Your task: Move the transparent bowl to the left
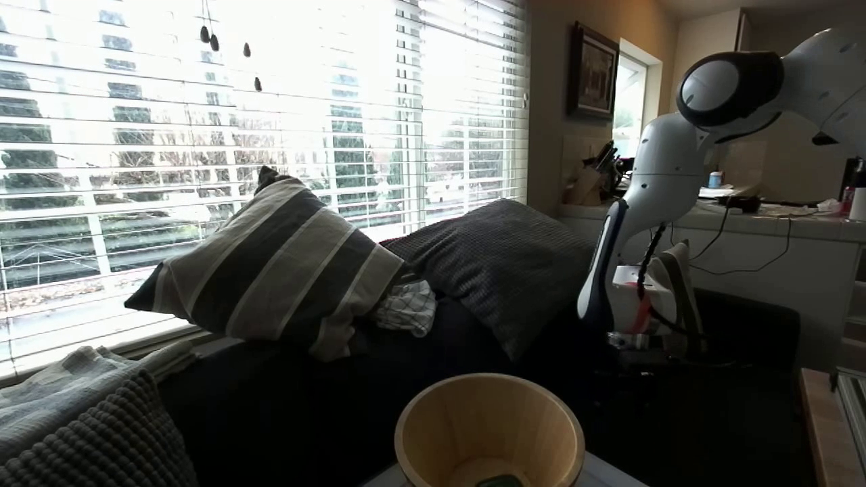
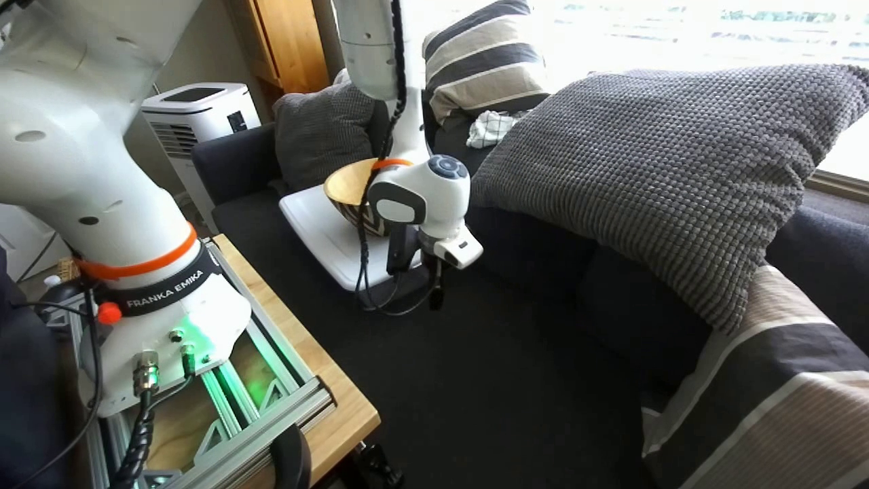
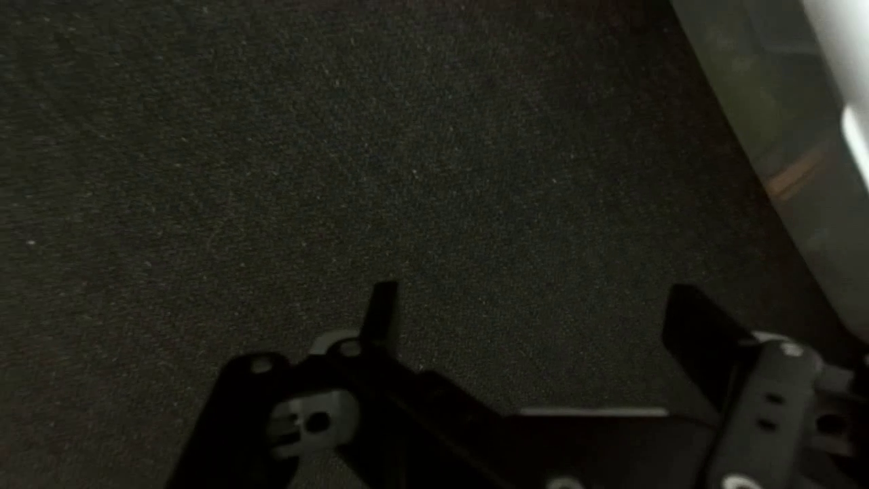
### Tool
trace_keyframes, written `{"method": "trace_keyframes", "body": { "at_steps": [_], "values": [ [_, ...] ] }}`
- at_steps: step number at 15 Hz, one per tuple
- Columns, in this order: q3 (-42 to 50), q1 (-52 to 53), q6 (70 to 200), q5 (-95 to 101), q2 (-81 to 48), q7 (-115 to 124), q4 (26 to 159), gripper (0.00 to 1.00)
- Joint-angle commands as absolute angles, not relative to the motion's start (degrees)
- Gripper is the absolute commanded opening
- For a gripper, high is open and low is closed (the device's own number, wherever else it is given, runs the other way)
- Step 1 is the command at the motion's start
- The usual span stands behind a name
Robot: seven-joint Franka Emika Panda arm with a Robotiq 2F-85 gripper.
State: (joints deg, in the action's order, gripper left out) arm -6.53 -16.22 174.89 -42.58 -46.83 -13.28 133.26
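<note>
The bowl (image 1: 490, 419) is round, deep and wooden, pale yellowish inside. It stands upright on a white board at the bottom of an exterior view. A dark green item (image 1: 500, 481) lies in its bottom, partly cut off. In an exterior view the arm covers part of the bowl (image 2: 347, 185), and its dark zigzag outside shows. My gripper (image 3: 533, 288) is open in the wrist view, with only dark sofa fabric between its fingers. The gripper (image 1: 629, 372) hangs low over the sofa, apart from the bowl; its fingers are hard to make out there. The bowl is out of the wrist view.
The white board (image 2: 319, 227) lies on the dark sofa seat (image 2: 475, 367). A grey cushion (image 2: 665, 156), a striped cushion (image 1: 284, 264) and a checked cloth (image 1: 408, 309) rest along the sofa back. The robot's wooden base table (image 2: 339, 407) borders the seat.
</note>
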Motion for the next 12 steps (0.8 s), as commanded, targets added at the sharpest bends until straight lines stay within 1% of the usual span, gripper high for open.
{"method": "trace_keyframes", "body": {
  "at_steps": [1,2,4,6,12],
  "values": [
    [-1.09,-3.72,180.18,-41.69,-35.5,-10.52,146.71,1.0],
    [1.26,-0.59,180.81,-35.66,-32.81,-5.13,150.0,1.0],
    [8.36,7.39,180.94,-29.29,-28.98,-1.76,153.86,1.0],
    [17.72,16.64,180.46,-23.75,-26.23,-0.34,156.02,1.0],
    [44.2,42.56,182.07,-10.43,-26.11,-0.82,156.42,1.0]
  ]
}}
